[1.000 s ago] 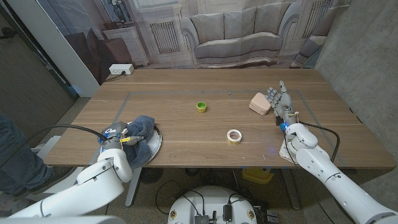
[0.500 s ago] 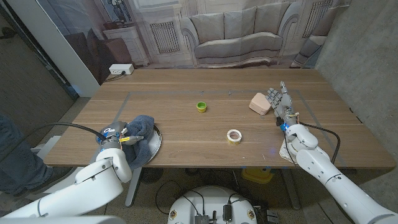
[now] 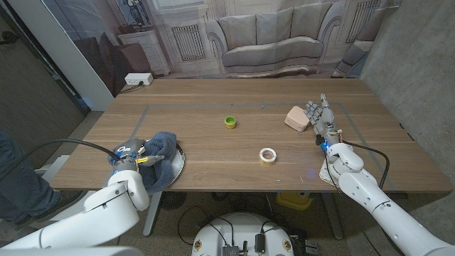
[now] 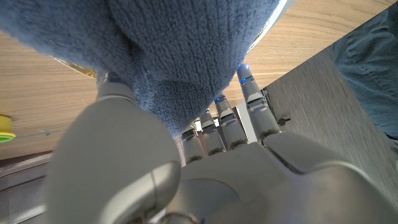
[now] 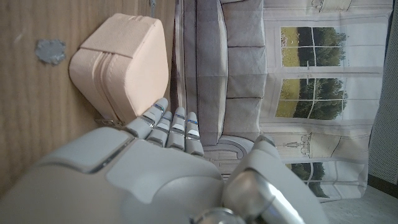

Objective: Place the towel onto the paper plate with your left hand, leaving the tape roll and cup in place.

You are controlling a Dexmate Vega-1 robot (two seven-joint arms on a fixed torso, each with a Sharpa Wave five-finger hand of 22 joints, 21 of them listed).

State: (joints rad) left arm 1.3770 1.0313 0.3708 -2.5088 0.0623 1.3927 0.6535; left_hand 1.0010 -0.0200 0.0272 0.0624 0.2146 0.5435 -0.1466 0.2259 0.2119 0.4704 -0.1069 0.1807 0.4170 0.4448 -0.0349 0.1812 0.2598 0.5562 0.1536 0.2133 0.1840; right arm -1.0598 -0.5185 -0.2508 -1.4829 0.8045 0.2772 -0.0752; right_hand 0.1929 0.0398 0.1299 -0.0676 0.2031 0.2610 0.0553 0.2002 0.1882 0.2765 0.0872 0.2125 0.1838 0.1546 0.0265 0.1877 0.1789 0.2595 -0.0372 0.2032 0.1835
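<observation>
The blue towel [image 3: 161,148] lies bunched on the paper plate [image 3: 178,164] at the table's front left. My left hand [image 3: 134,158] is at the towel's near-left side and touches it. In the left wrist view the towel [image 4: 186,50] lies between my thumb and my straight fingers [image 4: 225,121], whose tips show; the plate's rim [image 4: 271,22] shows behind. The tape roll [image 3: 267,155] lies at the front middle and the small green cup [image 3: 230,121] stands farther back. My right hand [image 3: 319,117] is at the right, fingers straight, holding nothing.
A pink zipped case [image 3: 296,117] sits just left of my right hand, also in the right wrist view [image 5: 121,62]. A cable runs off the table's left edge by my left arm. A person's leg shows at the far left.
My left hand has opened slightly. The towel, plate, tape roll, cup and right hand have stayed put.
</observation>
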